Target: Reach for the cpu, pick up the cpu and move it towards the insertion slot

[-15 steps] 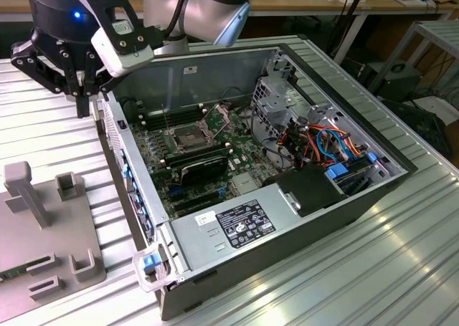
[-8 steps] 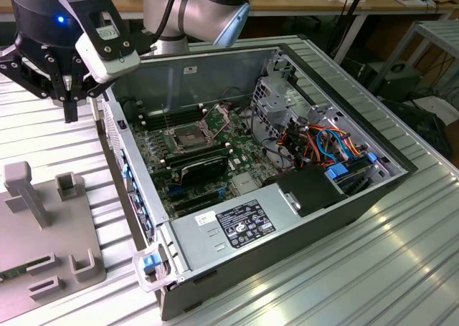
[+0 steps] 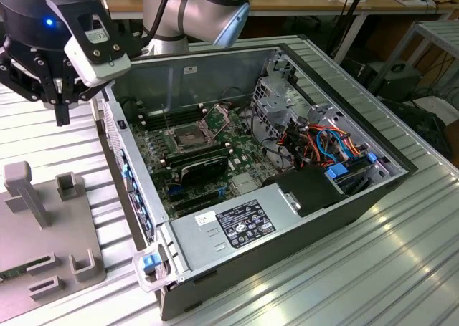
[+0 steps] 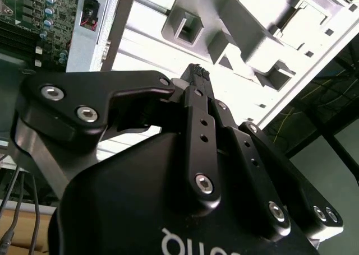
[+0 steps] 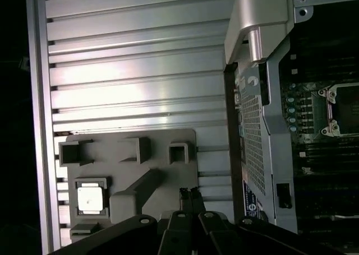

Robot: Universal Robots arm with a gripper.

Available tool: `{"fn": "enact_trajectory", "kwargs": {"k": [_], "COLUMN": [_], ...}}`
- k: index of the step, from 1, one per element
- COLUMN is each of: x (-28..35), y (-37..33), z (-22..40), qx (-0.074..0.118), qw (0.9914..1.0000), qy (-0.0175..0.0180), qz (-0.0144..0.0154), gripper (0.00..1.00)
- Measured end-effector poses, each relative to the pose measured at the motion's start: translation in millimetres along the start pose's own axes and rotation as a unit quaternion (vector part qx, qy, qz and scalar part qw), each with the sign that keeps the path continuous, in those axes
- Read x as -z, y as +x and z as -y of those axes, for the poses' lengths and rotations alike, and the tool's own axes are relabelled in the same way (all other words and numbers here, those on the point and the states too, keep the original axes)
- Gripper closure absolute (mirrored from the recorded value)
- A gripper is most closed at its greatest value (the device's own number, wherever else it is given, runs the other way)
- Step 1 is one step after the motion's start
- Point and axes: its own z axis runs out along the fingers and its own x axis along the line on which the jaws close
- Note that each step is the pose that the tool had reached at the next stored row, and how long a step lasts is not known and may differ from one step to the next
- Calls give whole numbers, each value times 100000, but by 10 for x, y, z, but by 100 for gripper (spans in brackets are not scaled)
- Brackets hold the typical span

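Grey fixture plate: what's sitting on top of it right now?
The cpu lies flat in a recess of the grey fixture plate, among raised grey blocks. The gripper covers part of its edge, so that area is unseen.

Your exterior view: high, oblique, down into case [image 3: 208, 68] on counter [image 3: 401, 269] | first wrist view: down past pincer [image 5: 189, 191] onto fixture [image 5: 123, 168] | second wrist view: close behind pincer; wrist views share fixture, case wall.
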Motion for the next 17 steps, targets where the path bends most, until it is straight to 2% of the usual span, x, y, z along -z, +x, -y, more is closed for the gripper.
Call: {"fn": "enact_trajectory", "kwargs": {"k": [13, 17], "x": [-27, -42], "y": [97, 178], "z": [21, 58], "qx": [-20, -26], "qw": [99999, 99999], "qy": [42, 41], "qz": [-462, -489], "gripper": [89, 89]}}
